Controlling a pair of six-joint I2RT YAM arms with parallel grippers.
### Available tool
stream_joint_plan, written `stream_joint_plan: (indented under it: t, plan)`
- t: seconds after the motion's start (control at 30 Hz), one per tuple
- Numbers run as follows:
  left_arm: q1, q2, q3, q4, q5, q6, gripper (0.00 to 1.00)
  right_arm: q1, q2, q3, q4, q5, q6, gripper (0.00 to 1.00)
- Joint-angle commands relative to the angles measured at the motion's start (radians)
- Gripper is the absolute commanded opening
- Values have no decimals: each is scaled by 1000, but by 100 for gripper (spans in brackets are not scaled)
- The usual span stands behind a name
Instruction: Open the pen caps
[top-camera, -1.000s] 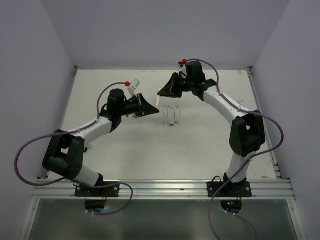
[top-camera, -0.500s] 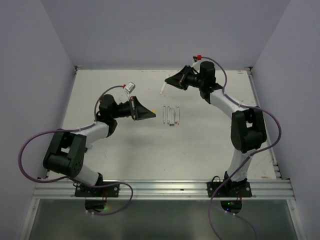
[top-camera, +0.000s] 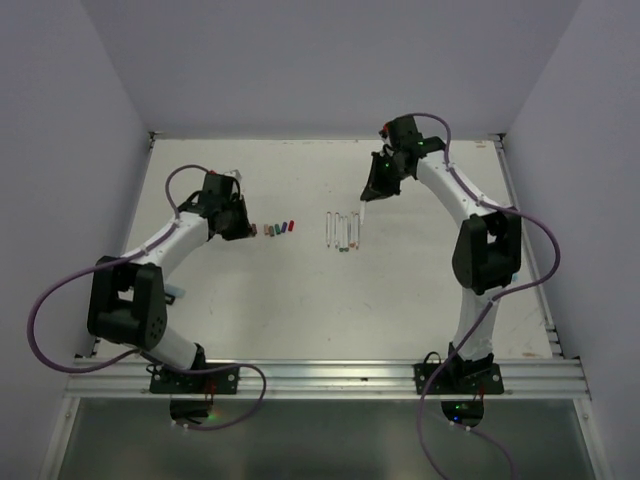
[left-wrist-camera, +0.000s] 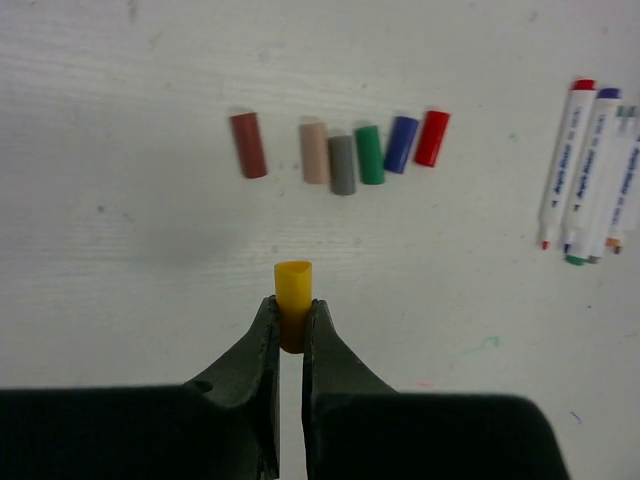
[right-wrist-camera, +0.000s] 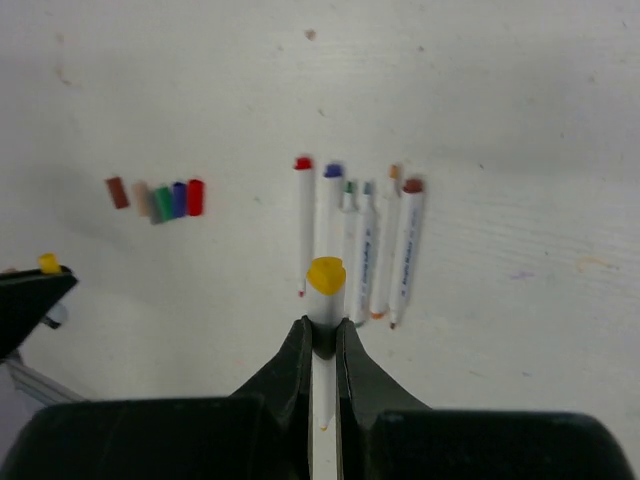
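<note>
Now the left arm is stretching over the table's (left-wrist-camera: 120, 80) left half, the left pincer (left-wrist-camera: 291, 330) pinching a yellow cap (left-wrist-camera: 293, 283) with open table around. Six caps (left-wrist-camera: 370, 155) are lying in a row just beyond. The right pincer (right-wrist-camera: 322, 335) is pinching a yellow-tipped pen (right-wrist-camera: 325, 278) above the other pens (right-wrist-camera: 408, 245).

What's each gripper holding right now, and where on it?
Left gripper pinches the yellow cap by its near end. Right gripper clamps a pen on the barrel, just behind its yellow end.
</note>
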Motion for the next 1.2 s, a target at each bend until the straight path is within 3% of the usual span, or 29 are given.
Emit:
stream_joint_plan:
  t: [0.0,0.43,0.83,1.03,1.13,1.17]
  plan:
    - [1,0,-19,-57,-208,76,0,-4,13,-37,-149,90,-93,0]
    - [3,236,82,-3,-242,136,0,-5,126,-58,-118,117,-96,0]
    - [15,335,214,-26,-222,133,6,-4,213,-11,-115,123,-108,0]
    - [18,339,214,-43,-211,128,11,-4,259,26,-58,125,-87,0]
    - [18,327,203,-48,-213,119,21,1,290,57,-66,142,-87,0]
    - [18,322,196,-46,-210,114,30,4,295,60,-66,148,-87,0]
